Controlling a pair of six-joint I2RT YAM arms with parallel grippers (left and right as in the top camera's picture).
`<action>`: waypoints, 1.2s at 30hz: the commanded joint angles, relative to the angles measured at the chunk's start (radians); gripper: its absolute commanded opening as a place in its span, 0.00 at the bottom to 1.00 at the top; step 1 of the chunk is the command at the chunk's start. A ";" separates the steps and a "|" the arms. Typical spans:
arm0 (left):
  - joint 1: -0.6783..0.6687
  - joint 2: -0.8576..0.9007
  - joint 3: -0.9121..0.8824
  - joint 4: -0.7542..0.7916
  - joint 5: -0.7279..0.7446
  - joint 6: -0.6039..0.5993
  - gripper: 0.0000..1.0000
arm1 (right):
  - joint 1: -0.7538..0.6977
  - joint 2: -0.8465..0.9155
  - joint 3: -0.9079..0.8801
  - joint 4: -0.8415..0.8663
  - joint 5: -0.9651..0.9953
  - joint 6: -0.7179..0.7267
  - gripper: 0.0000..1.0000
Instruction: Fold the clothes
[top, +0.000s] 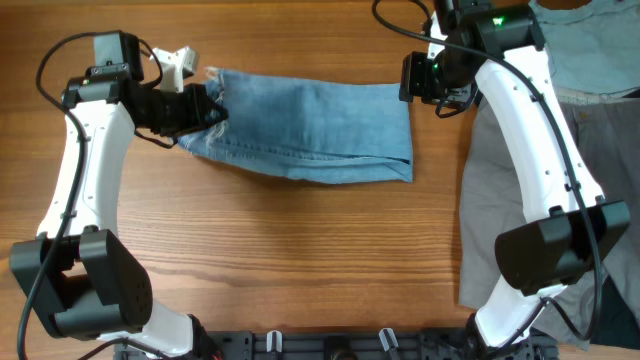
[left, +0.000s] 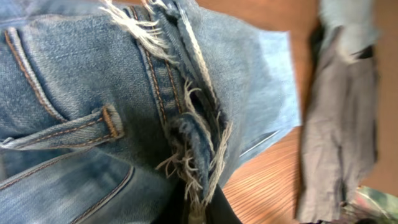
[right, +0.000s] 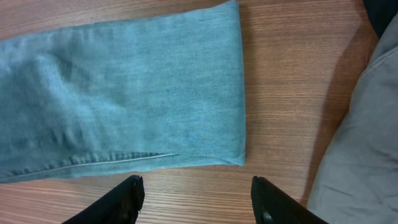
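The folded light blue denim jeans (top: 310, 125) lie on the brown wooden table (top: 300, 260). The left gripper (top: 205, 108) pinches their frayed end. The right gripper (right: 196, 199) is spread apart and empty, near the other end.

We look straight down from overhead on the whole brown wooden table (top: 300, 250), with both arms' bases at its near edge. Our left wrist view sits very close against the light blue denim jeans (left: 74, 93), facing right along them towards the grey trousers (left: 336, 137). Our right wrist view looks down from a little higher, past the black right tool (right: 195, 186), at the jeans' right end. All three views share jeans, trousers and table.
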 joint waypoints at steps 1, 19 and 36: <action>0.002 -0.018 0.016 -0.024 -0.191 -0.003 0.66 | 0.002 0.008 0.000 0.006 0.019 -0.006 0.60; -0.029 0.317 -0.032 0.095 -0.287 0.001 0.43 | 0.002 0.008 0.000 0.005 0.019 -0.009 0.60; -0.032 0.315 0.021 0.076 -0.129 -0.004 0.08 | 0.002 0.008 0.000 -0.002 0.030 -0.030 0.61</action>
